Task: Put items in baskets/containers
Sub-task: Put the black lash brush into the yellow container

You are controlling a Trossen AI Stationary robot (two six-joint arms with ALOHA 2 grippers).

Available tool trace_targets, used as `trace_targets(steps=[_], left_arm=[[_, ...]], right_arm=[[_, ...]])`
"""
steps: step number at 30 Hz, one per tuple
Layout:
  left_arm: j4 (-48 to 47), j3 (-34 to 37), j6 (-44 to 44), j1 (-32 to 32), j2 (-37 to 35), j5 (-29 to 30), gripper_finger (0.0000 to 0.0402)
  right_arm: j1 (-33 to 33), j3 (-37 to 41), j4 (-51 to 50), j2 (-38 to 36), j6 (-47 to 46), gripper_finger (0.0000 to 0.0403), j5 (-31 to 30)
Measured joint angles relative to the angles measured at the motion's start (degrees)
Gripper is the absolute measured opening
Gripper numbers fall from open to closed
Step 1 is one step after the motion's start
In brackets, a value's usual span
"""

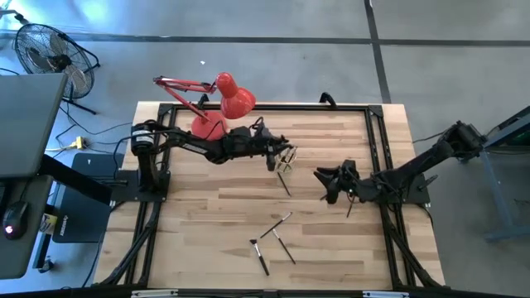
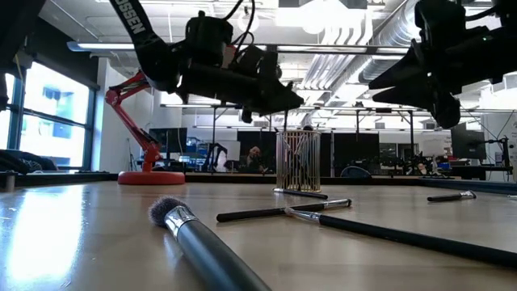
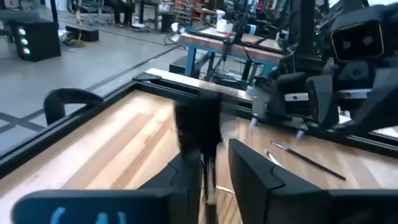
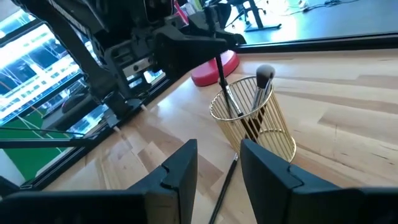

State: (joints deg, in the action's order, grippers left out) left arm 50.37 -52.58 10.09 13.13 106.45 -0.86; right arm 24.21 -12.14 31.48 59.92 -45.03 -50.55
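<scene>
Left gripper (image 4: 219,46) – jaws clamp 1 brush (image 4: 221,78) over cup (image 4: 258,121); right gripper (image 1: 331,184) jaws apart; 5 brushes on table (image 1: 207,232).

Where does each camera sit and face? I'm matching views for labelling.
High: overhead, straight down on the table; left arm and right arm whole.
Low: table height, across loose brushes to the wire cup; arms overhead.
Left wrist: past left fingers, toward the right arm.
Right wrist: past open right fingers, at the cup, held brush above.
Shared: cup in high, low, right wrist.
</scene>
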Motion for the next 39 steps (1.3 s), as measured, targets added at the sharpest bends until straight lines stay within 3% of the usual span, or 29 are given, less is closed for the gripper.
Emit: trace_targets(steps=[24, 39], left_arm=[[-4.62, -1.62, 0.7, -0.02, 0.0, -1.35, 0.01], [-27.27, -15.41, -3.03, -0.02, -0.02, -1.54, 0.0273]], right_arm=[[-1.73, -0.02, 0.09, 0.0, 0.06, 0.0116, 6.15], [-1.72, -0.02, 0.11, 0.02, -1.38, 0.0116, 5.88]])
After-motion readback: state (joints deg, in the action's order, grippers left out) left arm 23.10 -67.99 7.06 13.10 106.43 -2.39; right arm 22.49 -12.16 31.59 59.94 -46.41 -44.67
